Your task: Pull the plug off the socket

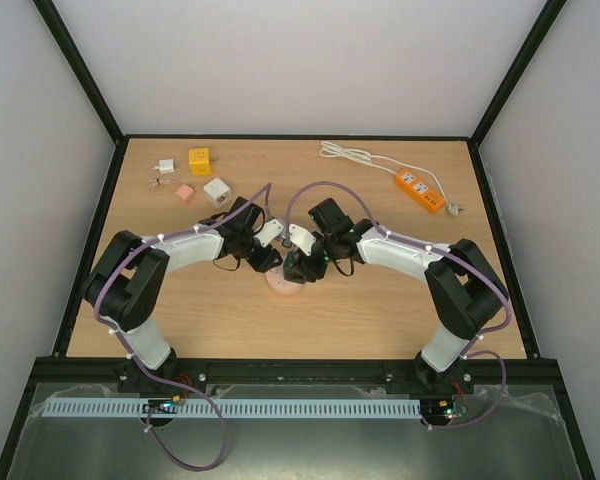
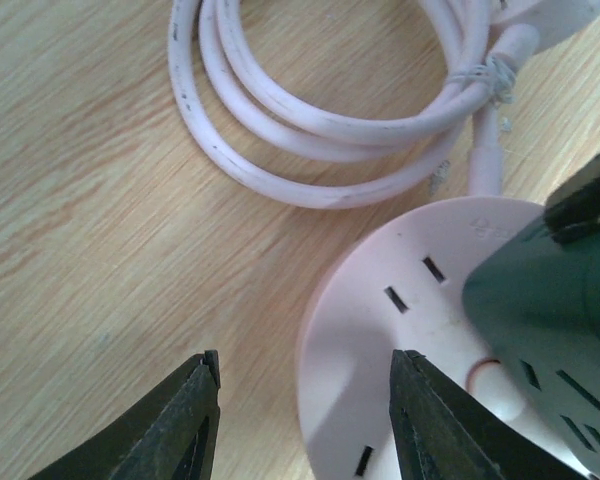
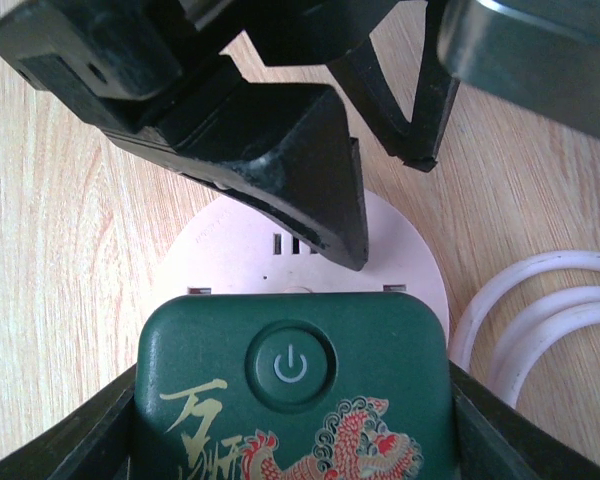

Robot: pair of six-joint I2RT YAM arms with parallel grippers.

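A round pink socket (image 1: 283,287) lies on the table's middle; it shows in the left wrist view (image 2: 400,360) and the right wrist view (image 3: 230,250). A dark green plug (image 3: 295,400) with a power button and dragon print sits in it, also seen in the left wrist view (image 2: 550,310). My right gripper (image 3: 295,420) is shut on the plug, one finger on each side. My left gripper (image 2: 305,400) is open, one finger on the table, the other over the socket's rim (image 3: 280,170).
The socket's white coiled cord (image 2: 310,120) lies beside it. At the back left are a yellow cube (image 1: 200,160), white adapters (image 1: 217,190) and a pink piece (image 1: 184,192). An orange power strip (image 1: 420,190) with white cord lies at the back right.
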